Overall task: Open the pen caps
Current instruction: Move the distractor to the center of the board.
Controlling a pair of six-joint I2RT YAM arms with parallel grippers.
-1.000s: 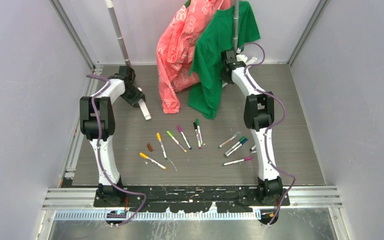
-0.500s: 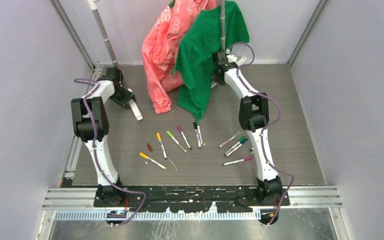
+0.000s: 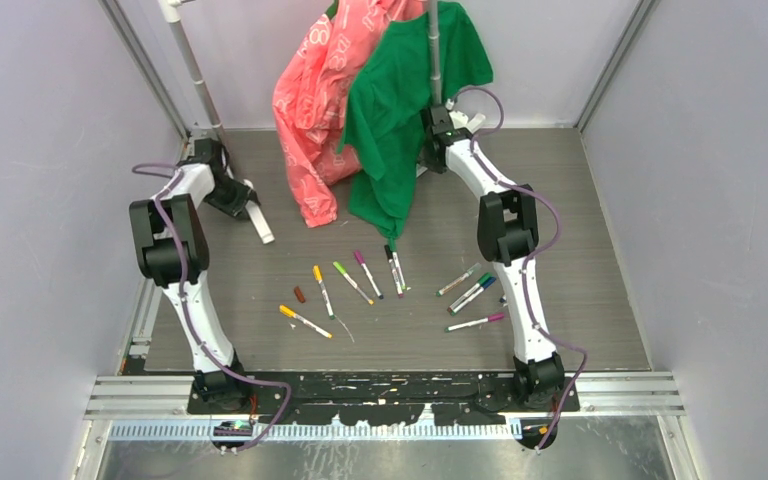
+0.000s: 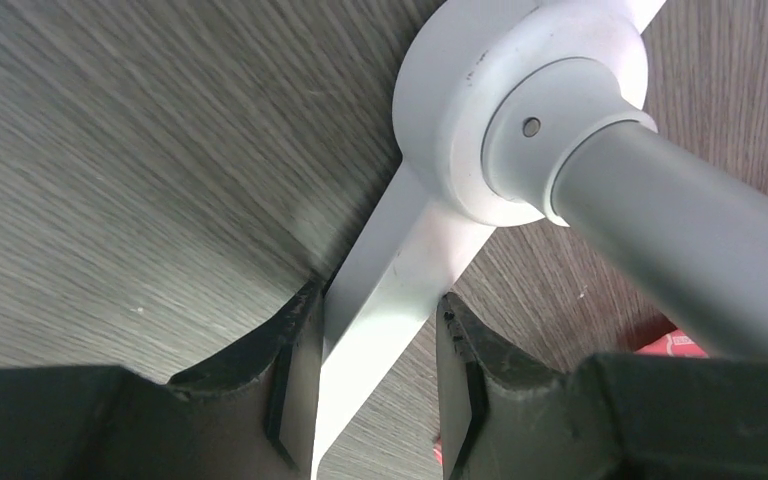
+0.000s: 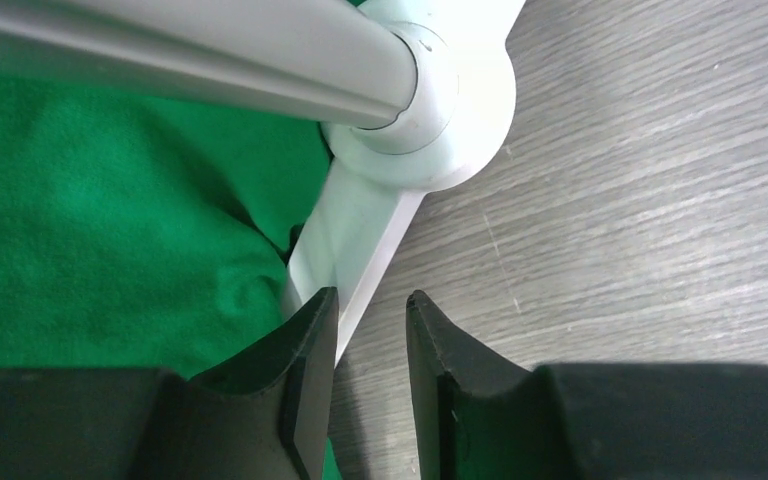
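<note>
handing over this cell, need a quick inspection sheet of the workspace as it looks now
surface: grey wood-grain table, no damage seen
job's things: about ten pens fanned mid-table, coloured caps apparently on; one loose brown cap
clutter: clothes rack at the back, hung with pink garment and green shirt
grippers: left jaws shut on white rack foot; right jaws open at the other foot
cables: purple cables along both arms, no snag seen
surroundings: plain pale walls, nothing else seen

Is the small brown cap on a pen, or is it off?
Off. The brown cap lies alone on the table, touching no pen barrel.
</note>
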